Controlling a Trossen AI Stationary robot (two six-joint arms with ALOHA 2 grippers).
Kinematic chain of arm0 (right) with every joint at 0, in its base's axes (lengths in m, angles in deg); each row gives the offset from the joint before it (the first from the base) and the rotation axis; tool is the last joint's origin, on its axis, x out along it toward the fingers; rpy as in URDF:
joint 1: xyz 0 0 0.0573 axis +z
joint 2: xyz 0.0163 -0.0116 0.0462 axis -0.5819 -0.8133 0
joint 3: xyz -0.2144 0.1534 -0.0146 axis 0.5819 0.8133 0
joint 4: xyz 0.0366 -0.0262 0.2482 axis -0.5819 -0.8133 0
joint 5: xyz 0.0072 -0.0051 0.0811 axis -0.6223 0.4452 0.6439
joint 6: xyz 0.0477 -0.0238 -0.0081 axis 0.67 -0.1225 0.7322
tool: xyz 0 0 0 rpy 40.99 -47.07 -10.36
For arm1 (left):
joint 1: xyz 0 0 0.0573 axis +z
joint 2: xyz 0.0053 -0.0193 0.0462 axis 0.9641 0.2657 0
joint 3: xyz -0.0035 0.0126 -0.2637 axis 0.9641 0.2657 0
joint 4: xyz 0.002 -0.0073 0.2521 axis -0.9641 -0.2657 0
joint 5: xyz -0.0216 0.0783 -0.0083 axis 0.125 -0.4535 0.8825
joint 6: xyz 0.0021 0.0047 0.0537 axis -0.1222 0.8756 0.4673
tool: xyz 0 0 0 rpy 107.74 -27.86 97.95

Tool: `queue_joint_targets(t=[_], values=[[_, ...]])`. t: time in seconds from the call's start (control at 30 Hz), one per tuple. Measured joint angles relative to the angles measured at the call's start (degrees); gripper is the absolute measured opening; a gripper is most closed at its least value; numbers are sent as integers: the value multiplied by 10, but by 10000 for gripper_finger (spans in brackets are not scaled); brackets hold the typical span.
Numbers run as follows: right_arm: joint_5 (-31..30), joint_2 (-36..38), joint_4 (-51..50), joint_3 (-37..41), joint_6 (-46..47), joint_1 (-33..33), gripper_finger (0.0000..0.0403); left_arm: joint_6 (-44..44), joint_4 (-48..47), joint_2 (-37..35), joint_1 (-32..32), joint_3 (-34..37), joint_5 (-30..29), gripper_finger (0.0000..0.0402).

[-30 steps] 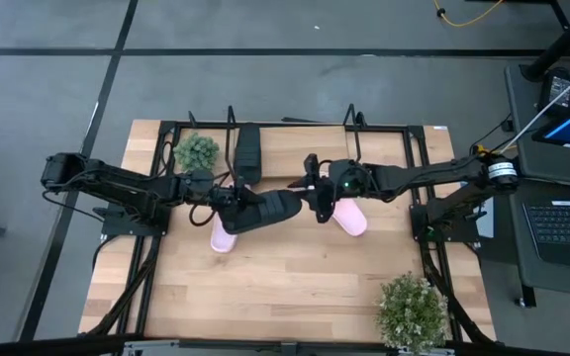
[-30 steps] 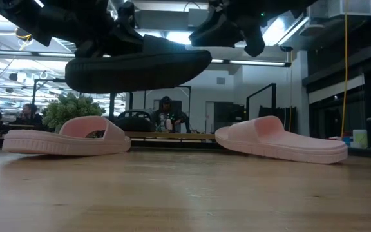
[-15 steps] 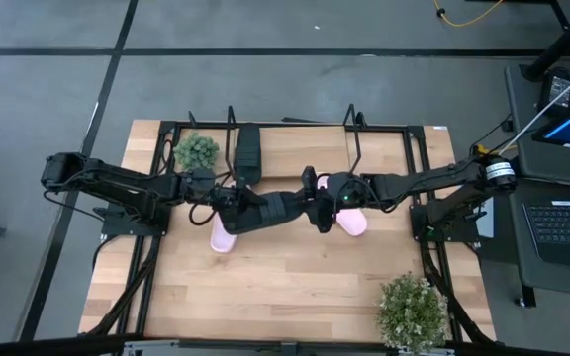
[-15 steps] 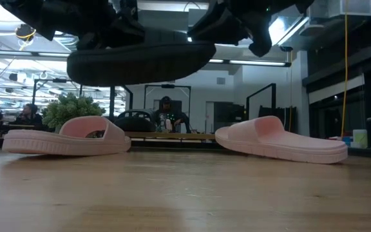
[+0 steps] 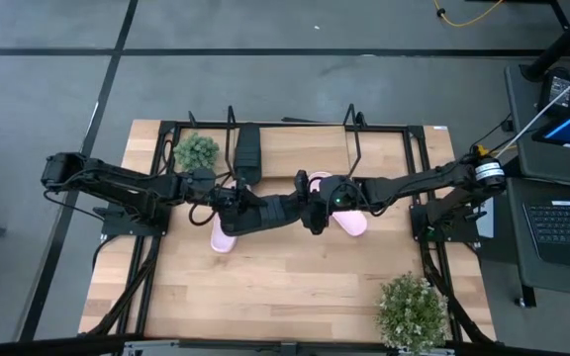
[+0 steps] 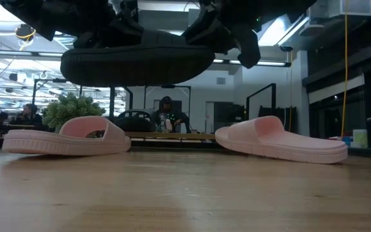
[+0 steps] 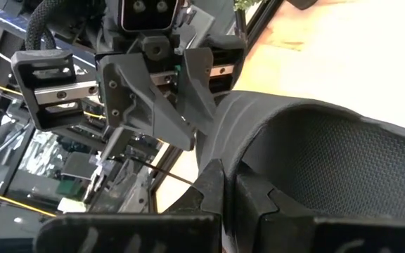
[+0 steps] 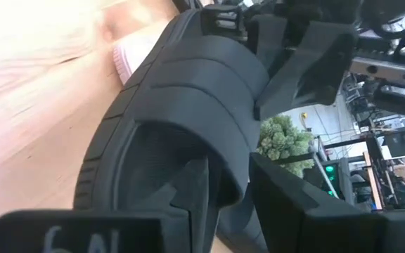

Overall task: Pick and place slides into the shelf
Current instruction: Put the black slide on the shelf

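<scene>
black slide (image 5: 265,210) is seen in the high view held above mid-table, its long axis running crosswise between the left gripper (image 5: 228,201) at one end and the right gripper (image 5: 310,210) at the other; the shelf (image 5: 265,133) lies beyond at the far edge. in the low view the slide (image 6: 137,63) is carried level over two pink slides (image 6: 66,136) (image 6: 281,140). in the left wrist view its rim is pinched by narrow jaws. in the right wrist view the fingers straddle the toe end, not clearly clamped.
</scene>
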Motion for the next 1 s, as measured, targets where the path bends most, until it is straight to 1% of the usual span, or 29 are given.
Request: queue_joint_targets(t=[0.2, 0.33, 0.47, 0.73, 0.9, 1.0], values=[[4, -4, 13, -2, 0, 0, 106, 0, 2, 0, 0, 0, -3, 2], [29, -4, 14, -3, 0, 0, 104, 0, 2, 0, 0, 0, -2, 2], [34, -4, 13, -3, 1, 3, 83, 1, 4, 0, 0, 0, -3, 2], [33, -4, 14, -3, 2, 17, 12, 1, 6, 0, -1, 0, 2, 6], [32, -4, 16, -3, 10, 18, 7, -27, 6, 0, 0, 0, 10, 9], [17, -4, 15, -3, 26, 19, 6, -40, 6, 0, 0, 0, 9, 10]])
